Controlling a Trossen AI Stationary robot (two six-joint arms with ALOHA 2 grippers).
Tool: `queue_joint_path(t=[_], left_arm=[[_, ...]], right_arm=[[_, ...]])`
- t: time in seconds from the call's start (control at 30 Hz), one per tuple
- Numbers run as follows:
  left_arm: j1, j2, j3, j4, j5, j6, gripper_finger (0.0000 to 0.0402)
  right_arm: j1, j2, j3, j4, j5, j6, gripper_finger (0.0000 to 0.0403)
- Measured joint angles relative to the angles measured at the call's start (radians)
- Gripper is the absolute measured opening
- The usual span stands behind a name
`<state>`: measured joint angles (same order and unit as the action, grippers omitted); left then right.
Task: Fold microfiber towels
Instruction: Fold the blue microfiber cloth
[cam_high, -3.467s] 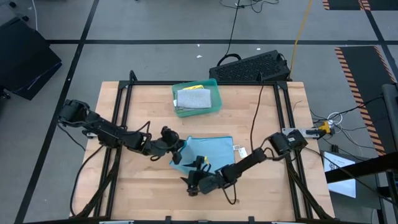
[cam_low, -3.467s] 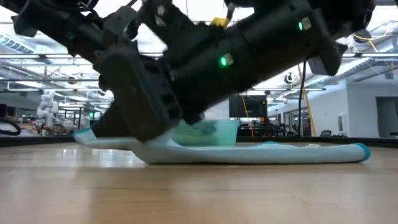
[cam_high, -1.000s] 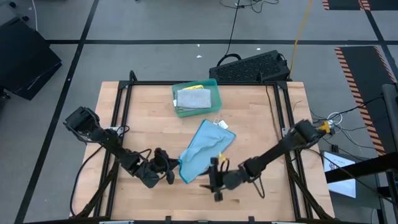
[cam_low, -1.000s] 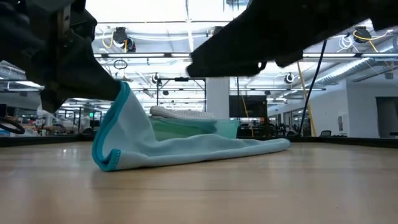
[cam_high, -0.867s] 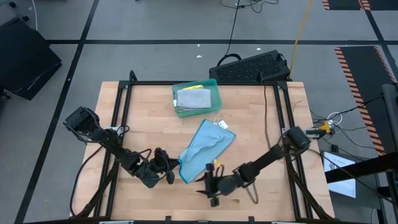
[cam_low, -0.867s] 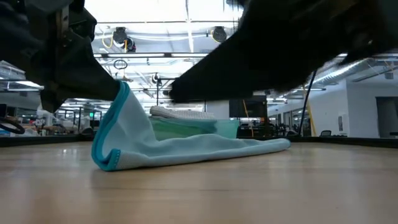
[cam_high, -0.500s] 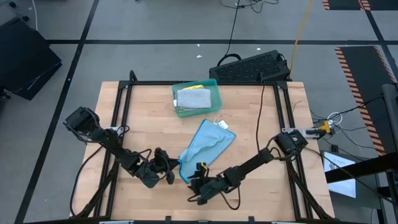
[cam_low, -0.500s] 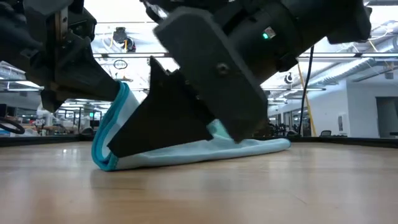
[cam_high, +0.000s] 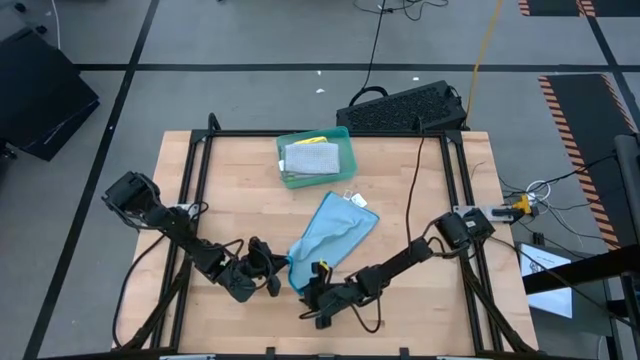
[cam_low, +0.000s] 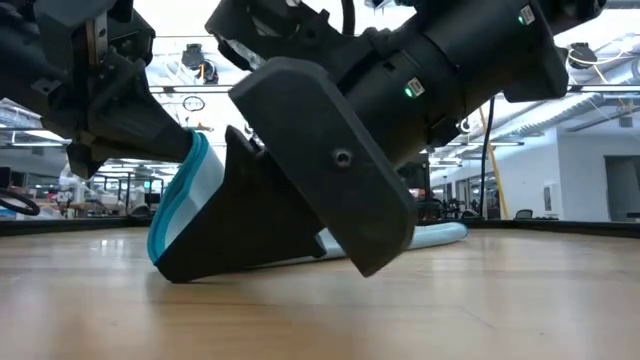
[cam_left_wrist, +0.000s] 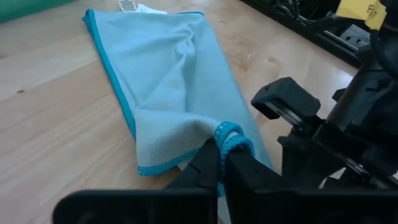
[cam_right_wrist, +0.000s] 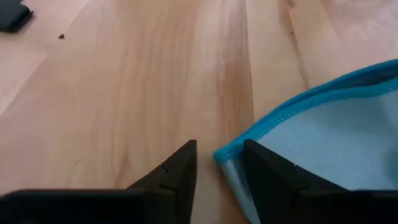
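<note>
The wooden table (cam_high: 230, 195) has bare board on both flanks. A teal tray (cam_high: 345, 140) at the back holds a folded grey towel (cam_high: 311, 158) on top of others. The light blue towel (cam_high: 335, 232) lies rumpled mid-table; the left gripper (cam_high: 280, 276) is pinched tight on its lifted near corner. The right gripper (cam_right_wrist: 217, 167), low at the near edge, has its fingers slightly apart astride the hem

one blue towel (cam_high: 332, 236), one tray (cam_high: 343, 135), two arms
</note>
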<state>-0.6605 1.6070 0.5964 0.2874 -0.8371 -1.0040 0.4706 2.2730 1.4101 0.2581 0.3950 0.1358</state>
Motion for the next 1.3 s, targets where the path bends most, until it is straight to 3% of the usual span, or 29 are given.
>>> queue_joint_path(t=[0.23, 0.4, 0.5, 0.73, 0.9, 1.03, 1.3], left_arm=[[-0.001, 0.000, 0.000, -0.028, 0.066, 0.007, 0.0017], [-0.039, 0.000, -0.001, -0.015, 0.181, -0.017, 0.0007], [-0.092, 0.000, -0.002, 0.054, 0.184, -0.026, 0.0010], [-0.206, 0.000, 0.023, 0.206, 0.182, 0.012, 0.0009], [-0.217, 0.050, 0.128, 0.203, 0.170, 0.101, 0.0012], [-0.200, 0.106, 0.228, 0.153, 0.243, 0.187, 0.0016], [-0.169, 0.100, 0.365, -0.277, 0.255, 0.231, 0.0010]], right_arm=[[0.009, -0.031, -0.002, -0.077, -0.016, -0.004, 0.0011], [0.019, -0.114, -0.003, -0.216, -0.155, 0.058, 0.0011], [0.049, -0.162, -0.002, -0.299, -0.238, 0.058, 0.0005], [0.128, -0.249, -0.003, -0.376, -0.290, 0.062, 0.0003], [0.166, -0.273, -0.022, -0.381, -0.264, 0.075, 0.0003], [0.182, -0.311, -0.065, -0.383, -0.257, 0.110, 0.0003], [0.206, -0.491, -0.249, -0.368, -0.037, 0.152, 0.0003]])
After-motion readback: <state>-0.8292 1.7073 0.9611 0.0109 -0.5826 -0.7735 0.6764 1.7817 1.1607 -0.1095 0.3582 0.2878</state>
